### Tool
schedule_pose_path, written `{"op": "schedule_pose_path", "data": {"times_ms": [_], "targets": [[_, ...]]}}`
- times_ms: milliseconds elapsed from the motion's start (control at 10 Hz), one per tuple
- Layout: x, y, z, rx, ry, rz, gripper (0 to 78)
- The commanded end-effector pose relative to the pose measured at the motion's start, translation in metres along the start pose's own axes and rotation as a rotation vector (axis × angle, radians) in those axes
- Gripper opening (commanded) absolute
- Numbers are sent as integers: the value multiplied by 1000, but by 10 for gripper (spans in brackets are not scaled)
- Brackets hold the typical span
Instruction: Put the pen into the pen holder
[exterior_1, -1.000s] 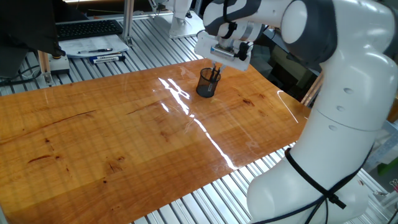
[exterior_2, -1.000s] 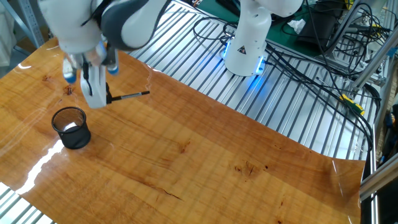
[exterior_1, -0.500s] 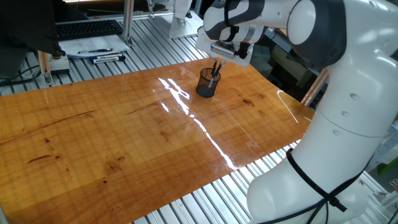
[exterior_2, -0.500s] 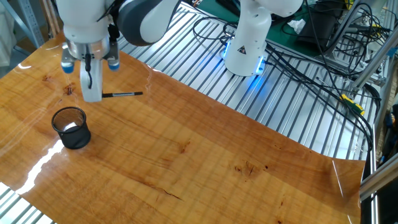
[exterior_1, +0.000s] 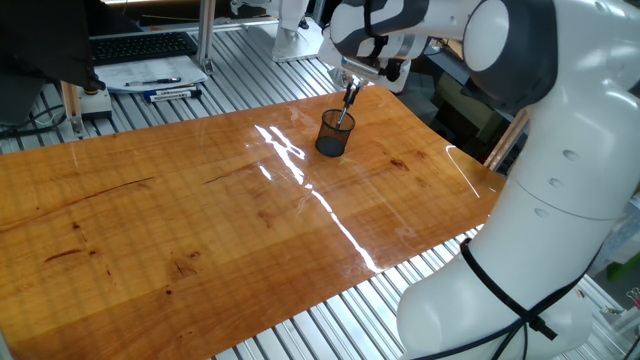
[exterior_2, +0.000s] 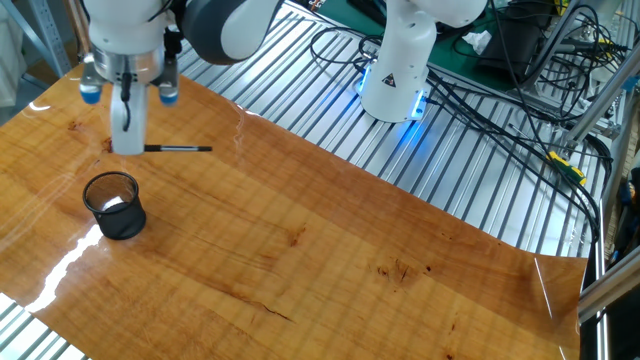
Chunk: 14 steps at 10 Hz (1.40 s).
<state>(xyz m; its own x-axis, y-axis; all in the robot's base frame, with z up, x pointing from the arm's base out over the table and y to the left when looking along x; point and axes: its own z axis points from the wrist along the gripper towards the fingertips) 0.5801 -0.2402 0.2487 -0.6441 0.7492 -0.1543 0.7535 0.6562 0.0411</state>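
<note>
Gripper hangs above the wooden table, fingers pointing down, closed on one end of the pen. In the other fixed view the pen sticks out sideways from the fingertips, roughly level, its free end pointing away from the fingers toward the slatted metal surface; the pinched end is hidden between the pads. White finger faces the camera here, with blue marks on the hand body to either side above it. Pen holder stands upright on the table, lower in the frame than the gripper and apart from it; pen and cup are not touching, and the pen is clear of the rim. Something pale shows through the mesh inside the cup, cannot tell what. In the one fixed view the gripper sits just above the pen holder, and the pen appears as a short dark stroke slanting down from the fingers toward the cup's mouth; from this angle it overlaps the rim, so depth is unclear. A bright glare streak runs across the table near the cup. A white robot base with a blue glow stands on the slats beyond the table, cables trailing beside it.
</note>
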Motion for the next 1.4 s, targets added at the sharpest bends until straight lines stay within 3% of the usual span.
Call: {"op": "schedule_pose_path", "data": {"times_ms": [100, 400, 500, 600, 800, 1000, 1100, 1200, 1300, 1400], "targets": [[-21, 2, -2, -7, -29, 3, 12], [-36, 4, -6, -7, -41, 16, 12], [-41, 2, -5, 4, -90, 14, 12], [-42, 1, -4, 5, -101, 16, 12], [-43, 1, -4, 10, -159, 26, 12], [-43, 1, -4, 5, -174, 25, 12], [-43, 1, -4, 18, -222, 17, 12], [-43, 1, -4, 18, -229, 17, 12], [-43, 1, -4, 22, -273, 14, 12], [-43, 1, -4, 24, -296, 14, 12]]}}
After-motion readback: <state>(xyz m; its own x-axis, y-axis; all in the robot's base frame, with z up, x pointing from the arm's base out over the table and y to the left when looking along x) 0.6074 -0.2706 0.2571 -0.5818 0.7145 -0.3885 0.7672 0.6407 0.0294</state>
